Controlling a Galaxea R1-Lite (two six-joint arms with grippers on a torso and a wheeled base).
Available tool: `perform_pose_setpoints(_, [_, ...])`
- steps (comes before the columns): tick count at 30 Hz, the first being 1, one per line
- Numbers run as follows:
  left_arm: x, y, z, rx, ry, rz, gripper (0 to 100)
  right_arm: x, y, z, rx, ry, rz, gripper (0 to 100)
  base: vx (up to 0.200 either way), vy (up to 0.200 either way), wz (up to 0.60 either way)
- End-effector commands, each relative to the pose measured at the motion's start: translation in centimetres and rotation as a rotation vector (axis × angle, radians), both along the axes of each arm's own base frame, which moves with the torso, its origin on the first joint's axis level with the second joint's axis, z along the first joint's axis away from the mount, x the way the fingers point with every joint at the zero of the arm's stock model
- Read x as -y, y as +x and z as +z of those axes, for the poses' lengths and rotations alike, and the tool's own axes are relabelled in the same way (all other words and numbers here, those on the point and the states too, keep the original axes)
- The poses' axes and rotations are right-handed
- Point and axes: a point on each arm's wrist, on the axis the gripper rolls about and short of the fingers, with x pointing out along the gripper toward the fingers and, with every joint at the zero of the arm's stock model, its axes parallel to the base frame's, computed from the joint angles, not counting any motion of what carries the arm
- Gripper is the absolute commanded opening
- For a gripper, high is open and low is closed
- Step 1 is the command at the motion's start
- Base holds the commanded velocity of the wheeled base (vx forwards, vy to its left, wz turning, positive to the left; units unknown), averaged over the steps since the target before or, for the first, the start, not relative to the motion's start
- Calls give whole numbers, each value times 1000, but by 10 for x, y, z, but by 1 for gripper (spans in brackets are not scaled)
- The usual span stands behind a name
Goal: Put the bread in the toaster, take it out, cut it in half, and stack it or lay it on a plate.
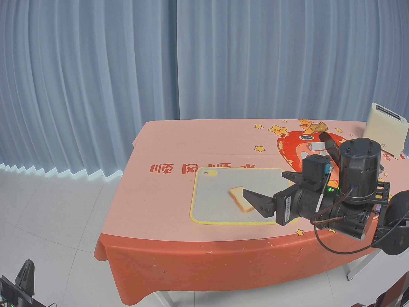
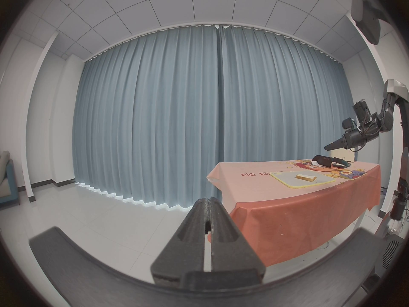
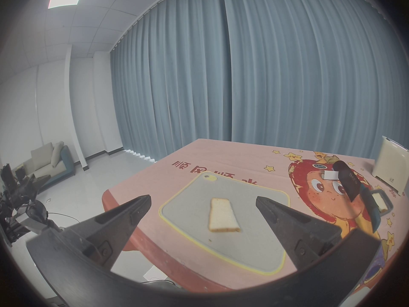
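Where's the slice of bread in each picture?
Head view: the bread slice lies on the cutting board, partly hidden by a finger of the right gripper.
Left wrist view: far off on the table, the bread slice sits on the same board.
Right wrist view: the bread slice lies mid-board, framed by the open fingers.
Shared landmark: the yellow-rimmed cutting board.

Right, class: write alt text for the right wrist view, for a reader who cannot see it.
A slice of bread lies flat on a grey cutting board on a pink-clothed table, with the right gripper open in front of it. A cream toaster stands at the table's edge.
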Motion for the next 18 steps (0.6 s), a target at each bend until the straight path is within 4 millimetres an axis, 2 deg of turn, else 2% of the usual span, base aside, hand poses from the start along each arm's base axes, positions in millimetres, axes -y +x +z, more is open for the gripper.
perform_pose_setpoints(1, [0, 0, -5, -1, 0, 0, 0, -14, 15, -9, -16, -26, 3, 100, 0, 0, 0])
perform_pose_setpoints(7, [0, 0, -5, -1, -1, 0, 0, -35, 37, -11, -91, -86, 1, 100, 0, 0, 0])
perform_pose_setpoints(12, [0, 0, -5, -1, 2, 1, 0, -42, 43, -10, -151, -135, 8, 100, 0, 0, 0])
perform_pose_setpoints(18, [0, 0, -5, -1, 2, 1, 0, -52, 48, -22, -229, -154, -12, 100, 0, 0, 0])
